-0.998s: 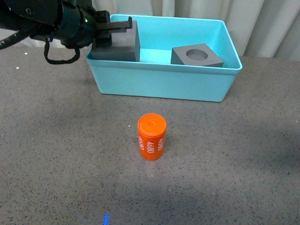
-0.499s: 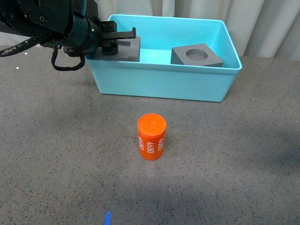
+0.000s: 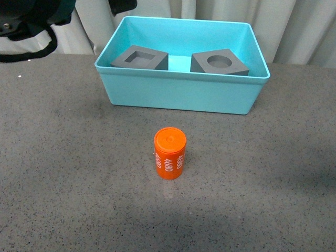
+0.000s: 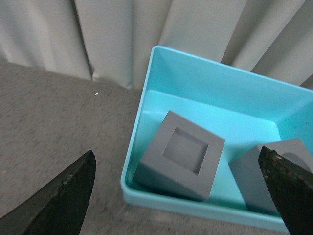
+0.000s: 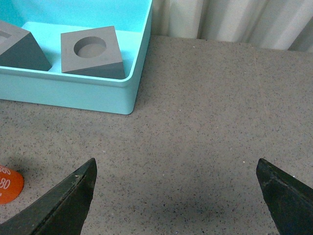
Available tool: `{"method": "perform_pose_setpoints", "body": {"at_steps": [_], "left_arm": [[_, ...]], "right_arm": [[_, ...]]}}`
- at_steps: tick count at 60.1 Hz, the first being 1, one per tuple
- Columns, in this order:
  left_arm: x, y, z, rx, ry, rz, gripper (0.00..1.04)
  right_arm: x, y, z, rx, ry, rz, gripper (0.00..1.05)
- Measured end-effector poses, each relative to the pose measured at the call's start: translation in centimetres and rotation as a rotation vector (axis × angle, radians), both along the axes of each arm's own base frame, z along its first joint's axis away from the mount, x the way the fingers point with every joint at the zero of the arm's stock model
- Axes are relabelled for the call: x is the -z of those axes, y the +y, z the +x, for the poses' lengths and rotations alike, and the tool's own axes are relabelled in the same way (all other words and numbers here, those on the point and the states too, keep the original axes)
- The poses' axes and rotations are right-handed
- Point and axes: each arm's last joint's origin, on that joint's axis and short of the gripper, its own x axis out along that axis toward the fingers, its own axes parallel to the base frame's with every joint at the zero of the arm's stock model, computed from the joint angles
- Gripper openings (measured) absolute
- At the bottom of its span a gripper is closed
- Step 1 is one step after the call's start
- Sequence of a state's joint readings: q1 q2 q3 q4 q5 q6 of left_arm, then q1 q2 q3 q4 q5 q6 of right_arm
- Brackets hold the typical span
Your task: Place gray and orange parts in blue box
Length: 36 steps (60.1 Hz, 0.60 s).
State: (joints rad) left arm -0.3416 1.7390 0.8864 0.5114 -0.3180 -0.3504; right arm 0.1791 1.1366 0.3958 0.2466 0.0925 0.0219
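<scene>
The blue box [image 3: 178,97] is smooth plastic with a faint sheen. The square-recess gray cube [image 3: 140,58] and the round-recess gray cube [image 3: 219,62] look matt. The orange cylinder [image 3: 169,155] is smooth, slightly satin. The table [image 3: 63,157] is matt, speckled, rough-looking; the curtain [image 4: 112,39] is pale cloth.

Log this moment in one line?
square-recess cube, round-recess cube: in blue box | orange cylinder: upright on table | left fingers: open, empty | right fingers: open, empty
</scene>
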Motion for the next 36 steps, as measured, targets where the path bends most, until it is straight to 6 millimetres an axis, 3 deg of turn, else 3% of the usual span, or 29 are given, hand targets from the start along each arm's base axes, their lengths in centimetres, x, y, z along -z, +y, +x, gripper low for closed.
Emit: {"method": "perform_pose_setpoints", "body": {"at_steps": [13, 18, 28, 33, 36], "left_arm": [[0.1, 1.3, -7.9, -0.074, -0.023, -0.004, 0.98], [0.3, 1.9, -9.9, -0.105, -0.031, -0.022, 0.98], [2.4, 4.4, -15.6, -0.203, 0.029, -0.013, 0.98], [3.2, 4.8, -16.1, -0.138, -0.003, -0.006, 0.92], [3.6, 5.3, -16.4, -0.04, -0.104, 0.015, 0.83]], "right_arm": [[0.0, 0.0, 0.0, 0.0, 0.0, 0.0, 0.95], [0.0, 0.0, 0.0, 0.0, 0.0, 0.0, 0.95], [0.0, 0.0, 0.0, 0.0, 0.0, 0.0, 0.95], [0.0, 0.0, 0.0, 0.0, 0.0, 0.0, 0.95], [0.0, 0.0, 0.0, 0.0, 0.0, 0.0, 0.95]]}}
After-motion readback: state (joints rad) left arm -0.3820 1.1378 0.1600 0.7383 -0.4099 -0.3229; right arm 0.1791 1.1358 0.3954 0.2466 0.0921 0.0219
